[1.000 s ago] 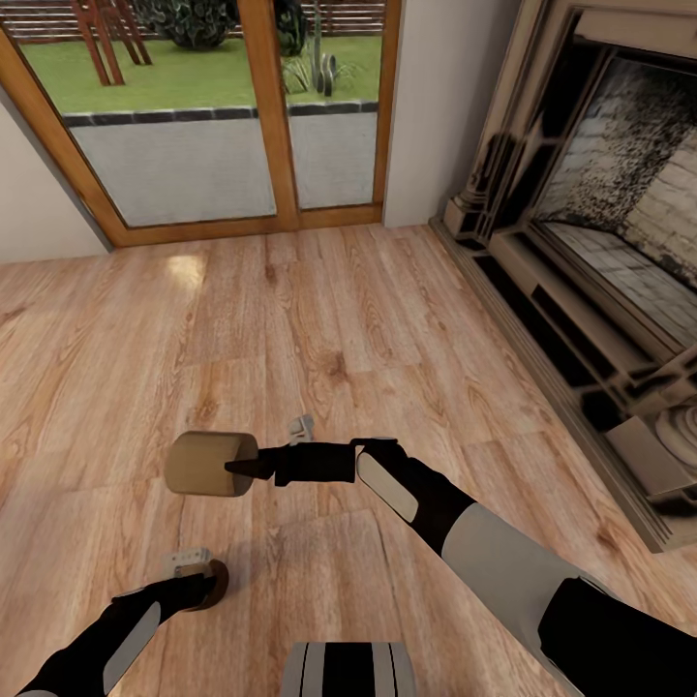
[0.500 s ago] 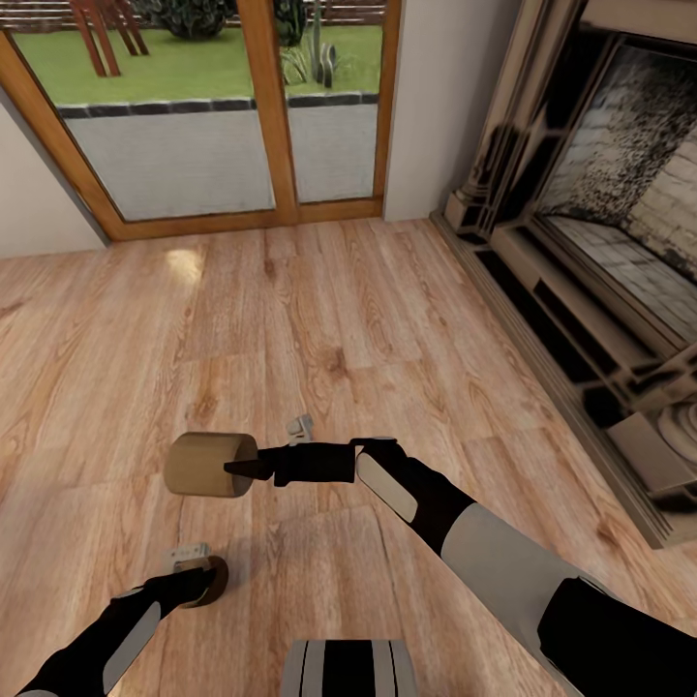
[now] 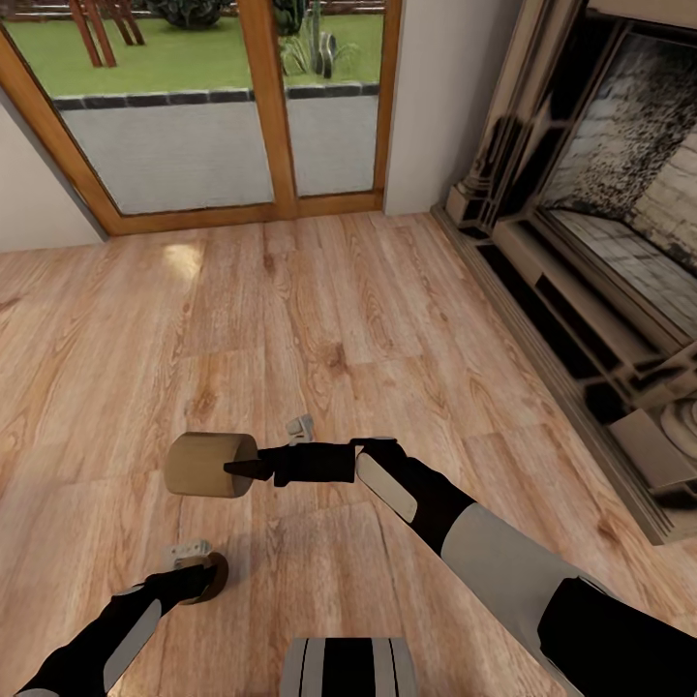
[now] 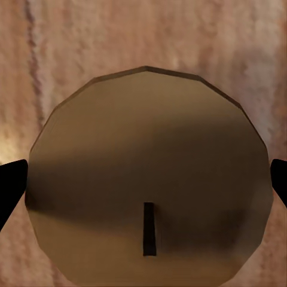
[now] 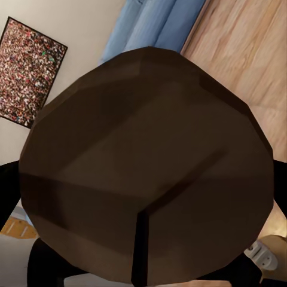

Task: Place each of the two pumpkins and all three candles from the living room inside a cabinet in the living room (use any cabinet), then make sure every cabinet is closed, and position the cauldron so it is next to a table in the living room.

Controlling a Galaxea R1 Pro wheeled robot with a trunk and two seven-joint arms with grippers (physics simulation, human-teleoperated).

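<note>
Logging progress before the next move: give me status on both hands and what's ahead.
Right hand shut on a candle. Left hand shut on a second candle. Plank floor ahead, fireplace to the right, glass doors beyond.

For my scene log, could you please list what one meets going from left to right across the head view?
Left gripper's candle → right gripper's candle → glass doors → fireplace.
</note>
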